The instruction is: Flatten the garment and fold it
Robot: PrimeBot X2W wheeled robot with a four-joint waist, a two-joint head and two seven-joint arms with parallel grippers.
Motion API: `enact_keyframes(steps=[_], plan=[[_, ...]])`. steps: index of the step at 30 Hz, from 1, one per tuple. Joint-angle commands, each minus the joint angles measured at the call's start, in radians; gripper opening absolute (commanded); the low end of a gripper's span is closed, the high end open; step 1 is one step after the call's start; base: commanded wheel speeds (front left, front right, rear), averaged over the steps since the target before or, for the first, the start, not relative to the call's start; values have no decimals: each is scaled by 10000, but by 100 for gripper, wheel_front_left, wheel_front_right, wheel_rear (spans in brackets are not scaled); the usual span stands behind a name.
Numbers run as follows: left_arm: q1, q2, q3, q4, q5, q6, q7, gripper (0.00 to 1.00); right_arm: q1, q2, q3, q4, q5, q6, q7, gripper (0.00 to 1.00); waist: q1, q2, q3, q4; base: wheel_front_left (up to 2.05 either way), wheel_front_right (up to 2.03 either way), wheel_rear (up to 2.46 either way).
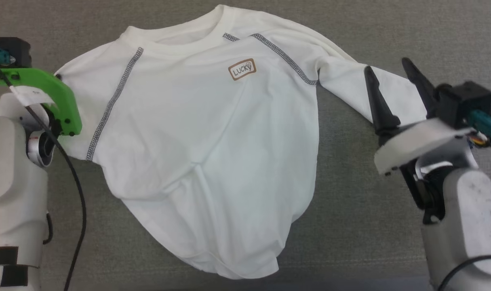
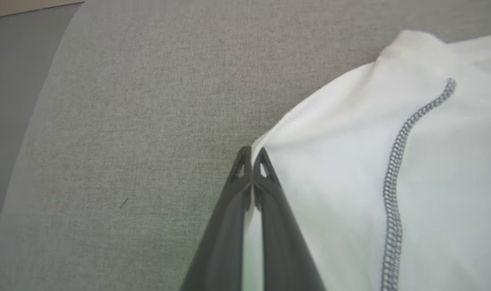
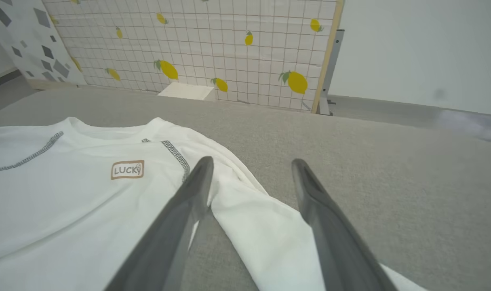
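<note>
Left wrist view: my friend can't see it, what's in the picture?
Two dark fingers, shut together, seem to pinch the edge of a white garment with grey zigzag stitching. It lies on a grey fabric surface.

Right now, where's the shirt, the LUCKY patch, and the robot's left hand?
shirt point(image 1: 213, 161): head view, middle of its front.
LUCKY patch point(image 1: 242, 69): head view, centre of the patch.
left hand point(image 2: 251, 152): left wrist view, between its shut fingertips, at the shirt's edge.

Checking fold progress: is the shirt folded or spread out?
Spread out, not folded: the garment lies front-up on the grey surface, logo showing, one sleeve extended, hem rumpled.
</note>
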Motion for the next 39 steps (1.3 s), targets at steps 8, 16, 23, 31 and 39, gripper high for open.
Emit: enact_keyframes(steps=[8,16,23,31,39], plan=[[-380,-709,-369,-268,-286,-306,-1018,0,-3729,-382,524,3062,-590,-17,1545,100,0,0,556,1135,0,0,0],[-1076,-1067,-801,-150,-333,-495,-1538,0,-5922,-772,652,5927,-1376,-17,3637,100,0,0,1202,1872,0,0,0],[-1391,-1217,-1009,137,-447,-575,-1810,0,-6568,-1145,1520,6839,-1055,-17,4672,100,0,0,1483,2097,0,0,0],[-1615,-1209,-1157,425,-524,-610,-1881,0,-6871,-1512,2043,7368,-850,-17,6646,0,0,0,1617,2145,0,0,0],[-2130,-1189,-936,402,-1301,-717,-2230,0,-7434,-1928,2120,6489,-906,-17,6733,0,0,0,1553,1991,0,0,0]])
